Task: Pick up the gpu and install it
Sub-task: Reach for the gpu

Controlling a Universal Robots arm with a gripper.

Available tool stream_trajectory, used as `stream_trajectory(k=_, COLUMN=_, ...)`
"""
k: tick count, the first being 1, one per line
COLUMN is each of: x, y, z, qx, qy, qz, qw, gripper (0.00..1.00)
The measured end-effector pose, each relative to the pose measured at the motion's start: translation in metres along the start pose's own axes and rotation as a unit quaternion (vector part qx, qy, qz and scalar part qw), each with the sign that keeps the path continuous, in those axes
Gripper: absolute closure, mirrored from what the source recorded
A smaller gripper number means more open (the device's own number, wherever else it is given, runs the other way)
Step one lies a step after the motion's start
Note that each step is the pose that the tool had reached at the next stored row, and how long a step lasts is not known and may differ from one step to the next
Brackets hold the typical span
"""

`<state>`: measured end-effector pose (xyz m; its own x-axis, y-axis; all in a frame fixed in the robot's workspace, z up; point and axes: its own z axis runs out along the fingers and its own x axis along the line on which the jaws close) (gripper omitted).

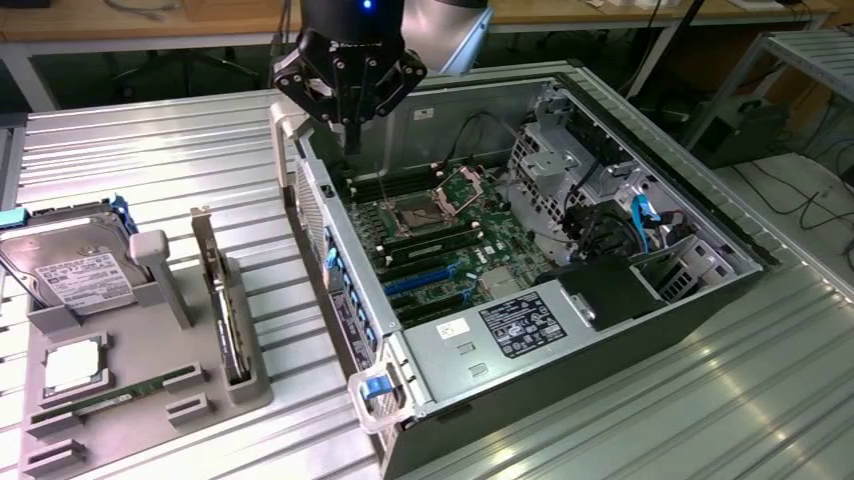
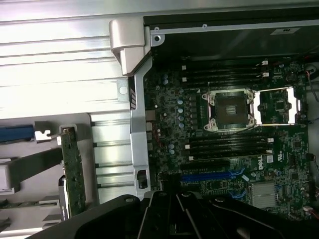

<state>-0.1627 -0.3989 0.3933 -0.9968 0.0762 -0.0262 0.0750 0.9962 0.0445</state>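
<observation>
While the gpu [image 1: 228, 320] stands on edge in the grey holder [image 1: 160, 340] at the exterior view's left, untouched, the gripper [image 1: 351, 135] hangs closed and empty over the open computer case [image 1: 310, 215]. A sound pickup likely requires opened jaws squared to the card's upper edge.

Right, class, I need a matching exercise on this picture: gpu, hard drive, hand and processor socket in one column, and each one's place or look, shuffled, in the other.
1 gpu
2 hard drive
3 hand
4 processor socket

A inside the case, on the motherboard
B shut, above the case
C green, on edge in the grey holder
D silver, white label

Pairs: 1C, 2D, 3B, 4A
</observation>
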Motion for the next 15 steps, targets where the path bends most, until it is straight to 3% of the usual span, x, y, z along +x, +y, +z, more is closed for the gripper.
stream_trajectory(k=15, x=0.0104, y=-0.0008, z=-0.0003, qx=0.0000, qy=0.0000, qz=0.000, qw=1.0000, gripper=0.89)
